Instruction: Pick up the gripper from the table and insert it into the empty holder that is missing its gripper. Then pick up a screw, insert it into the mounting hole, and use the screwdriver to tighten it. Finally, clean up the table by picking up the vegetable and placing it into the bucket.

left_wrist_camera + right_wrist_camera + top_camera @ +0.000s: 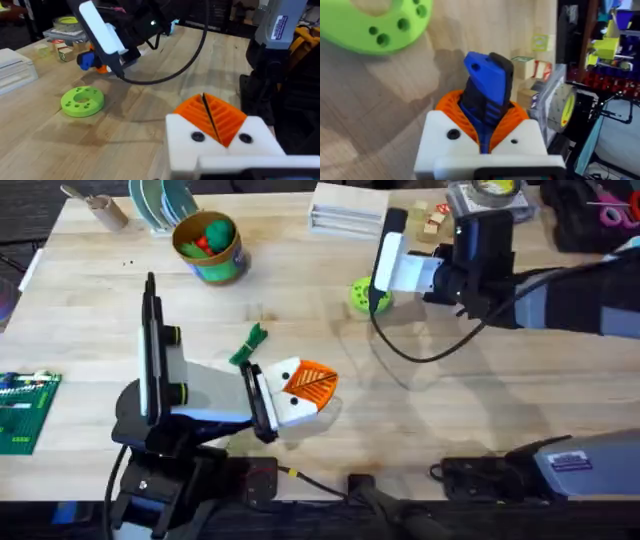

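screwdriver (pixel 487 85): blue, clamped between the orange pads of the right gripper (pixel 485 132), raised off the table just beside the green disc (pixel 368 295). left gripper (pixel 305 388): orange pads pressed together, nothing between them, nearer the arm bases than the disc. vegetable (pixel 250 344): flat on the table, just beside the left gripper. bucket (pixel 210 248): well apart from the disc, holding a green toy and a red toy.

The table (pixel 300 290) is showing pale wood with visible grain, matt. The left gripper (pixel 212 117) is presenting ribbed orange plastic pads on smooth white plastic mounts. The screwdriver (pixel 487 82) is appearing as smooth blue plastic. The green disc (pixel 82 101) is looking like matt plastic.
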Robot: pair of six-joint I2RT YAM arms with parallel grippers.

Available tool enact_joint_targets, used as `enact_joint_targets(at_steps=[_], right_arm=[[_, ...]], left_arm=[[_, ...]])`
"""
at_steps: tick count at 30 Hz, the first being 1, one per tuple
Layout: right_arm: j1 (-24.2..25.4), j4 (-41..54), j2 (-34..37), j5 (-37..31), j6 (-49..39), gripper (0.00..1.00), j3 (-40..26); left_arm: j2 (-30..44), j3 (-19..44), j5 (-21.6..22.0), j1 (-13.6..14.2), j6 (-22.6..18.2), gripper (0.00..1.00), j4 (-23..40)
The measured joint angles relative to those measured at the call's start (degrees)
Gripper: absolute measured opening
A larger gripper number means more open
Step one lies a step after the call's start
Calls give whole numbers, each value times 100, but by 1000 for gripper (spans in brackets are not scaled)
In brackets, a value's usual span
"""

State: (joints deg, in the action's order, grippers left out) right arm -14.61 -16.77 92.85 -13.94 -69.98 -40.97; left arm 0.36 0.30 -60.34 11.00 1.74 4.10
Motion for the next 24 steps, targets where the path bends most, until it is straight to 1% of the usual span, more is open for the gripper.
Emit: enact_joint_targets(at_steps=[4, 5, 7, 8, 10, 11, 12, 16, 20, 21, 23, 24], right_arm=[[-1, 73, 172, -77, -104, 73, 0], [-10, 160, 188, -86, -111, 135, -2], [-21, 274, 197, -116, -101, 346, -7], [-26, 332, 192, -141, -99, 509, -52], [-24, 388, 177, -172, -113, 804, -161], [-22, 430, 157, -194, -121, 925, -219], [-20, 508, 129, -200, -118, 976, -269], [-68, 570, 119, -316, -117, 992, -275], [-222, 619, 119, -601, -60, 991, -275], [-273, 632, 118, -678, 13, 991, -275], [-372, 663, 117, -821, 261, 991, -275], [-417, 676, 117, -883, 420, 991, -274]], left_arm=[[0, 0, 0, 0, 2, 3, 0], [0, 0, 0, 0, 2, 3, 0], [0, 0, 0, 0, 2, 3, 0], [0, 0, -1, 0, 2, 3, 0], [2, 0, -2, 0, 0, 3, 0], [0, 0, -1, 0, 2, 3, 0], [0, 0, 0, 0, 2, 3, 0], [0, 0, 0, 0, 2, 3, 0], [0, 0, 0, 0, 1, 4, 0], [0, 0, 0, 0, -5, 28, -1], [0, 0, 2, 0, -8, 163, 0], [0, 0, -1, 0, -7, 264, -4]])
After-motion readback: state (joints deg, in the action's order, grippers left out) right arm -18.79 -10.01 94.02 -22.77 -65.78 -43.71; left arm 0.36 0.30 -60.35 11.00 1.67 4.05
